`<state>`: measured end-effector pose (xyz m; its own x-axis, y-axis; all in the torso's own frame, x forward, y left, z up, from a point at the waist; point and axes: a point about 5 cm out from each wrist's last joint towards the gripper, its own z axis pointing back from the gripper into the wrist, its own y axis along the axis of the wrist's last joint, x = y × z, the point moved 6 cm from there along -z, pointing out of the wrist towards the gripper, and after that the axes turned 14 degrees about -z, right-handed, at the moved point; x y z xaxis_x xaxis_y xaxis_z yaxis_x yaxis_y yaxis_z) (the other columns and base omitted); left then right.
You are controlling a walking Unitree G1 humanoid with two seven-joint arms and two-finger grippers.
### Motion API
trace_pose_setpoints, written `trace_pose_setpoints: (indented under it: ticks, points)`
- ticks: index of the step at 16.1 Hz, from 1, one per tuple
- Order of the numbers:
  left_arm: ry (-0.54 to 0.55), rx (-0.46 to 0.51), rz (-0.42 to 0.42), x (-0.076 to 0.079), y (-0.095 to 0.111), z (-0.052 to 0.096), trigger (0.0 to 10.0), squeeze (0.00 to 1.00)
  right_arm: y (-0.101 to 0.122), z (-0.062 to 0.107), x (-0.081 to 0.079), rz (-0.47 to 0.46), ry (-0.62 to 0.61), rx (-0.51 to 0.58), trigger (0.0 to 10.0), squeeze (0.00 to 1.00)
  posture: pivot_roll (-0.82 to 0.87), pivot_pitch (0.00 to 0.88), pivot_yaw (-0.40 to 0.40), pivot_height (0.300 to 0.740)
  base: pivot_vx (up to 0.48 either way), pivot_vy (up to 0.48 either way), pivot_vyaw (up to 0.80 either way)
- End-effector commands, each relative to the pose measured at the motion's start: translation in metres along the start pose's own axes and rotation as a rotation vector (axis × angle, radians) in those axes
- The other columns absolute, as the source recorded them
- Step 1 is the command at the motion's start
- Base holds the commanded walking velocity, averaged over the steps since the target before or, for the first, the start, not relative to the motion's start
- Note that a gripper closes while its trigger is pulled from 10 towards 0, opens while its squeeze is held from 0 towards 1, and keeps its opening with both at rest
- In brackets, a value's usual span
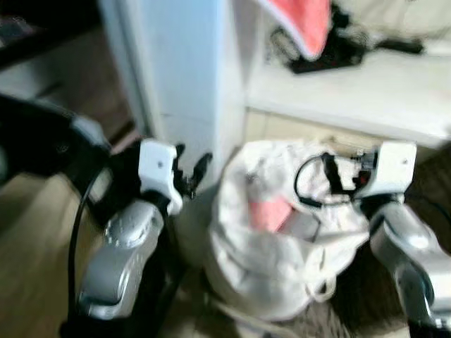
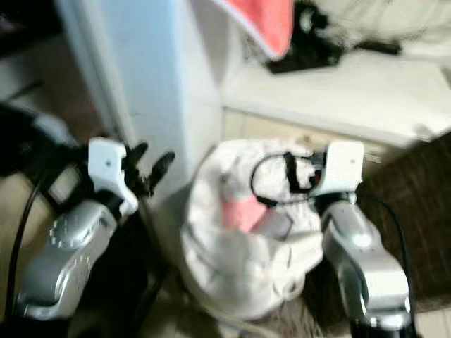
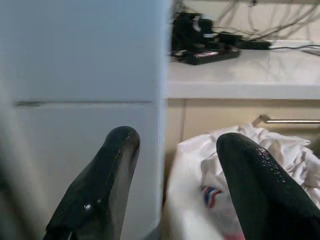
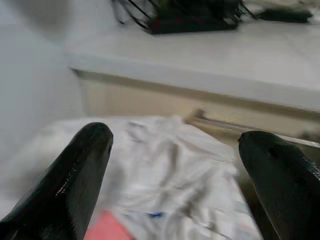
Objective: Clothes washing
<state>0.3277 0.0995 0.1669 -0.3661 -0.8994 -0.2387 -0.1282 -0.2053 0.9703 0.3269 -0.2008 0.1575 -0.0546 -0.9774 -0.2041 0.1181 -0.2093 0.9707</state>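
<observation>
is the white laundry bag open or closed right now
Open: the white laundry bag's mouth gapes upward, showing a pink garment inside.

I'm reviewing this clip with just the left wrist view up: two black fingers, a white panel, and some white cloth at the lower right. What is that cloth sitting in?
Observer: It is a white laundry bag standing on the floor, mouth open, between the two arms.
Operator: Anything coloured inside it?
Observer: A pink garment lies in the opening, among white clothes.
Operator: Where is the other arm?
Observer: The right gripper hovers at the bag's far side, fingers spread, holding nothing.
Operator: And on the counter above?
Observer: A red-pink cloth hangs down from above, and on the counter lies a black tangle of cables.
</observation>
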Motion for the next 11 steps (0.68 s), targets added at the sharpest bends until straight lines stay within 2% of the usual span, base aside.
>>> trace_pose_setpoints:
  ticks: [1,2,4,5,6,10,11]
  points:
    - [-0.047,0.004,-0.019,0.009,0.003,0.002,10.0,0.0,-0.009,-0.006,0.015,0.008,-0.022,-0.035,10.0,0.19,-0.16,0.065,0.014,0.74,0.0,0.0,0.0]
    - [-0.11,0.004,-0.014,0.015,0.003,0.006,10.0,0.0,-0.022,-0.018,0.03,0.015,-0.063,-0.078,10.0,1.0,-0.15,0.074,0.022,0.74,0.0,0.0,0.0]
    - [-0.221,-0.035,-0.017,0.027,-0.006,0.017,10.0,0.0,-0.032,-0.035,0.059,-0.03,-0.184,-0.099,10.0,1.0,-0.11,0.095,0.037,0.74,0.0,0.0,0.0]
    - [-0.235,-0.042,-0.015,0.029,-0.007,0.02,10.0,0.0,-0.033,-0.038,0.063,-0.038,-0.199,-0.098,10.0,1.0,-0.11,0.098,0.038,0.74,0.0,0.0,0.0]
    - [-0.275,-0.06,-0.034,0.033,-0.01,0.025,10.0,0.0,-0.031,-0.05,0.077,-0.04,-0.241,-0.086,10.0,1.0,-0.1,0.109,0.045,0.74,0.0,0.0,0.0]
    - [-0.331,-0.071,-0.023,0.038,-0.005,0.032,10.0,0.0,-0.034,-0.072,0.105,-0.049,-0.307,-0.09,10.0,1.0,-0.05,0.142,0.055,0.74,0.0,0.0,0.0]
    - [-0.333,-0.069,-0.018,0.039,-0.004,0.033,10.0,0.0,-0.035,-0.073,0.108,-0.056,-0.312,-0.099,10.0,1.0,-0.04,0.148,0.052,0.74,0.0,0.0,0.0]
